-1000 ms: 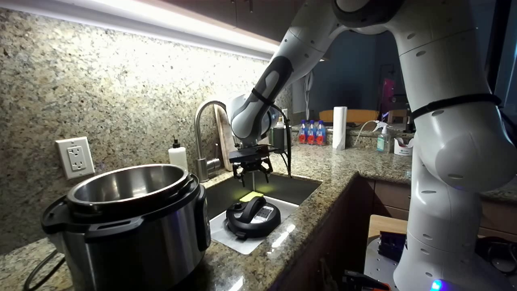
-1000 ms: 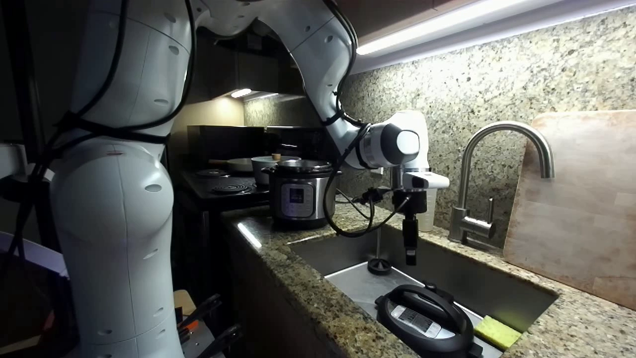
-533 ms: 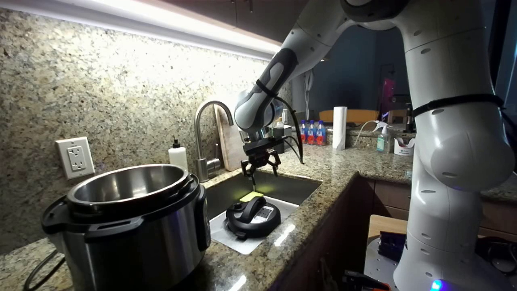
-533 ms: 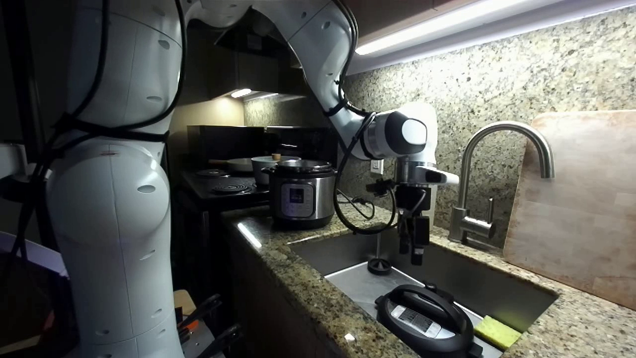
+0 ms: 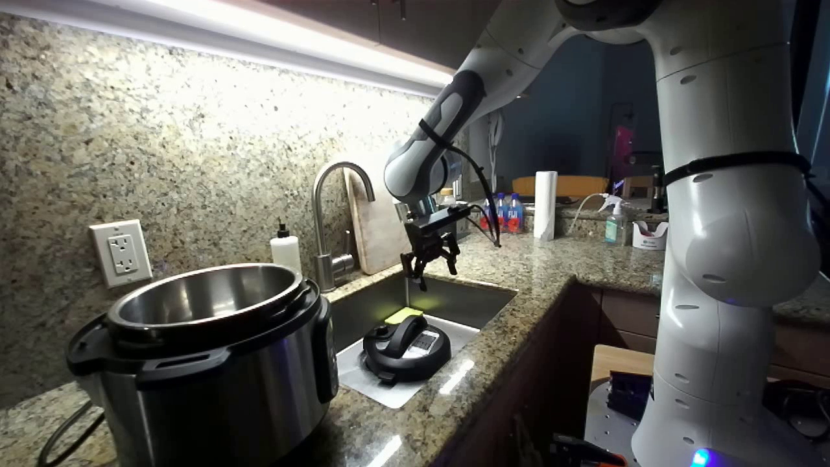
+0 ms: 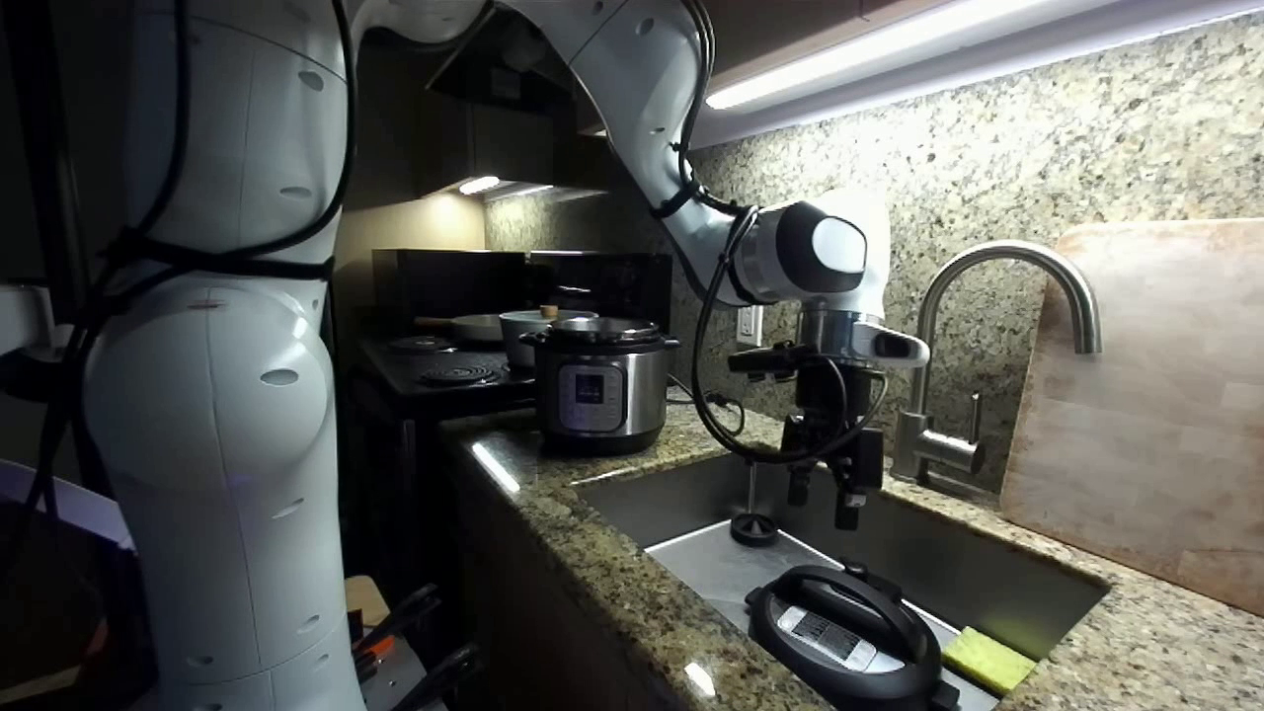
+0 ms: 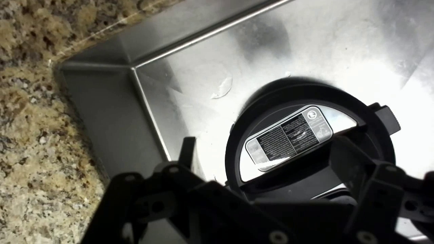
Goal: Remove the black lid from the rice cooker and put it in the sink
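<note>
"Where do you have the black lid?"

"In the sink, handle up on the steel floor; both exterior views show me that. My wrist view looks down on its printed label, though the text is too small for me to read."

"And the gripper?"

"I have it hanging over the sink, jaws spread wide, well above the lid and apart from it. In the wrist view it hides part of the lid from me."

"How does the rice cooker look?"

"It stands upright on the granite counter, beside the sink. In an exterior view I can see into its steel inner pot, open at the top."

"What lies with the lid?"

"A yellow-green sponge, just beside it in the sink."

"And along the back edge?"

"I see a curved steel faucet there, and a pale cutting board leaning near it against the granite backsplash. A white soap dispenser with a black pump shows partly behind the cooker. Farther along the counter, I make out an upright paper towel roll and blue-capped water bottles, one of them partly hidden."
</note>
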You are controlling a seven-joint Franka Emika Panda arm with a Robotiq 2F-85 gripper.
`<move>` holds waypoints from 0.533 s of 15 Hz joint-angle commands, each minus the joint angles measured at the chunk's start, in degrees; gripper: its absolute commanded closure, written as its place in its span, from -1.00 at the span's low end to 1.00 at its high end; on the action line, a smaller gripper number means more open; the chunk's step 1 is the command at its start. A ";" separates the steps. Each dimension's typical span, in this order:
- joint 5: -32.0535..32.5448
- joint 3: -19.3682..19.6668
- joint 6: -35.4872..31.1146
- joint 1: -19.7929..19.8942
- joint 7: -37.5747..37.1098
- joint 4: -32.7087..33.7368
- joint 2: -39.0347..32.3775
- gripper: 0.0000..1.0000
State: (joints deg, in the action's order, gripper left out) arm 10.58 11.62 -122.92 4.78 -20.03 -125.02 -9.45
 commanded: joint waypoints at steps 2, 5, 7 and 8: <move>0.25 -0.64 0.96 1.11 2.59 0.11 0.49 -1.00; 0.28 -0.60 1.45 1.38 4.03 0.11 0.86 -1.00; 0.29 -0.60 1.46 1.38 4.05 0.10 0.86 -1.00; 0.29 -0.60 1.46 1.38 4.06 0.10 0.86 -1.00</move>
State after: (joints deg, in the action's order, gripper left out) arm 10.77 11.70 -121.61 5.48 -15.93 -125.02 -8.59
